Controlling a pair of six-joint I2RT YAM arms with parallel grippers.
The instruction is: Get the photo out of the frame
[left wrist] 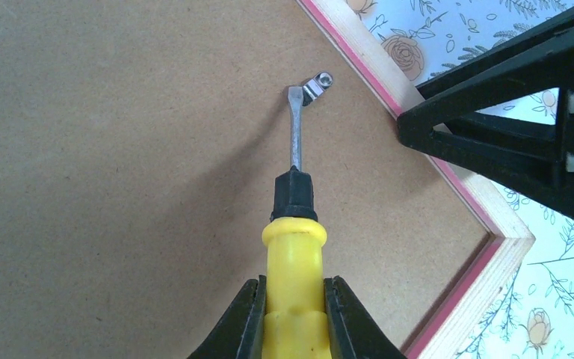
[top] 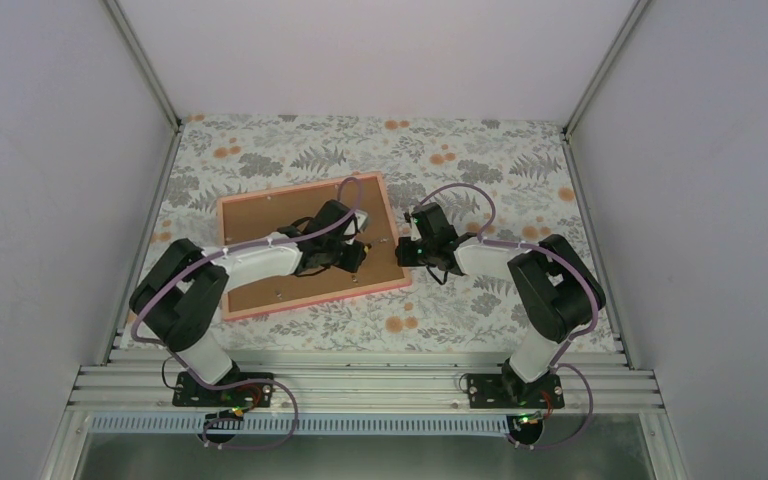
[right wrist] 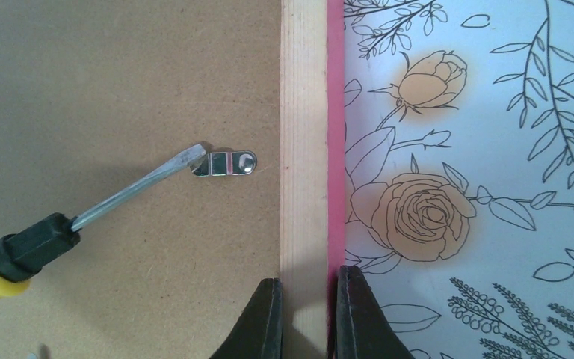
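The frame (top: 260,215) lies face down on the table, brown backing board (right wrist: 119,75) up, thin pink border round it. The photo is hidden under the board. My left gripper (left wrist: 296,288) is shut on a yellow-handled screwdriver (left wrist: 296,247). Its flat blade tip touches a small metal tab (left wrist: 318,84) near the frame's right edge. In the right wrist view the same tab (right wrist: 228,162) lies turned towards the wooden rim (right wrist: 303,149). My right gripper (right wrist: 308,288) is shut on that rim, one finger on the board side and one on the pink outer side.
A floral tablecloth (top: 480,160) covers the table. White walls stand at the left, back and right. Aluminium rails (top: 360,385) run along the near edge by the arm bases. The right arm (left wrist: 508,142) sits close to the frame's corner.
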